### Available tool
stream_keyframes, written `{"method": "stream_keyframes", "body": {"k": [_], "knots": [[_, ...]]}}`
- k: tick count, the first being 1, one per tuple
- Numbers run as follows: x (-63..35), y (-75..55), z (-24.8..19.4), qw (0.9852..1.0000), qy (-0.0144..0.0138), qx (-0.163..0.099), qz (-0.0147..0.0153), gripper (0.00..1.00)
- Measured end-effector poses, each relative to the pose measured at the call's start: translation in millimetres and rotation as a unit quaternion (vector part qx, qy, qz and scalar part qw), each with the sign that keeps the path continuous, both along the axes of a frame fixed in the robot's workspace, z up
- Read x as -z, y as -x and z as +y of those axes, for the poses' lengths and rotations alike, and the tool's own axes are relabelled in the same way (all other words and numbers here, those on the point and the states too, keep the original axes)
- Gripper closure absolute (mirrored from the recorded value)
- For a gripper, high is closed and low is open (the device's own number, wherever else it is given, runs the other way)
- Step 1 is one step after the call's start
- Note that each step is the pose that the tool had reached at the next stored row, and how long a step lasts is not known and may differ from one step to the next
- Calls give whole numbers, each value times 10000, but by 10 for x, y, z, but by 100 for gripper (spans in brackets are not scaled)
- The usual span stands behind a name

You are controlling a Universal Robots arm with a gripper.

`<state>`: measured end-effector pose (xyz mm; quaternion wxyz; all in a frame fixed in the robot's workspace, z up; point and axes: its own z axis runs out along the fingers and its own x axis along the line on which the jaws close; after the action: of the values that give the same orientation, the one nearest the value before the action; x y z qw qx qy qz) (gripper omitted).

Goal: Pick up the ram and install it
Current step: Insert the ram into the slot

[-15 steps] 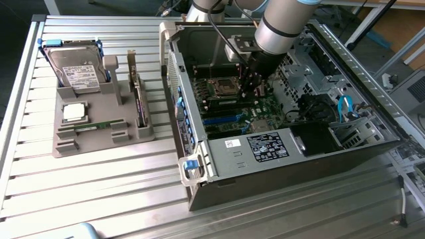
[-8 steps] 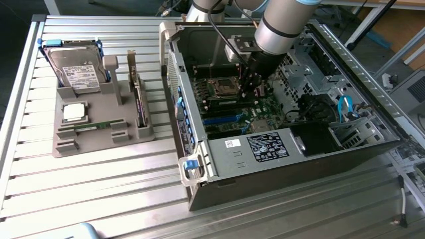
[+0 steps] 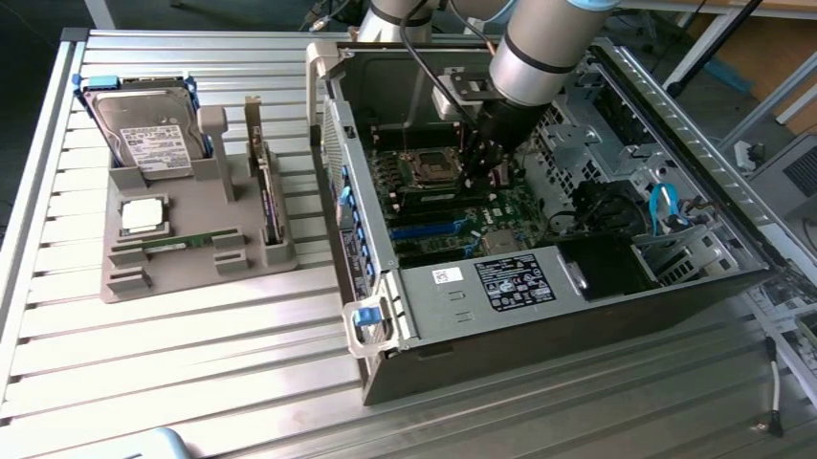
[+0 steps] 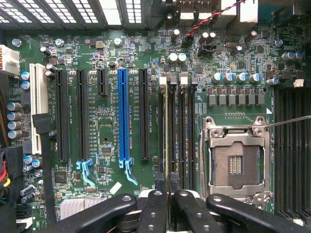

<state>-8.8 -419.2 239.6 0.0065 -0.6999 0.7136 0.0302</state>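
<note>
Exterior overlooks the open case (image 3: 511, 287); wrist camera faces its motherboard (image 4: 107, 121) closely

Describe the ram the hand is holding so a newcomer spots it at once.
Inside the open computer case, find the silver processor socket on the motherboard. Beside it run black memory slots. The ram is the thin greenish-gold edge along one, pinched by the hand; its neighbours look empty.
</note>
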Motion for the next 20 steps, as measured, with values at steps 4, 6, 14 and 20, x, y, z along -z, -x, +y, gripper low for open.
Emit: {"method": "stream_keyframes", "body": {"k": [4, 6, 14, 20], "knots": [[-8, 0, 0, 10000, -1, 0, 0, 88], [-9, 0, 0, 10000, 0, 0, 0, 88], [-10, 0, 0, 10000, 1, -44, 0, 88], [-2, 0, 0, 10000, 1, -44, 1, 88]]}}
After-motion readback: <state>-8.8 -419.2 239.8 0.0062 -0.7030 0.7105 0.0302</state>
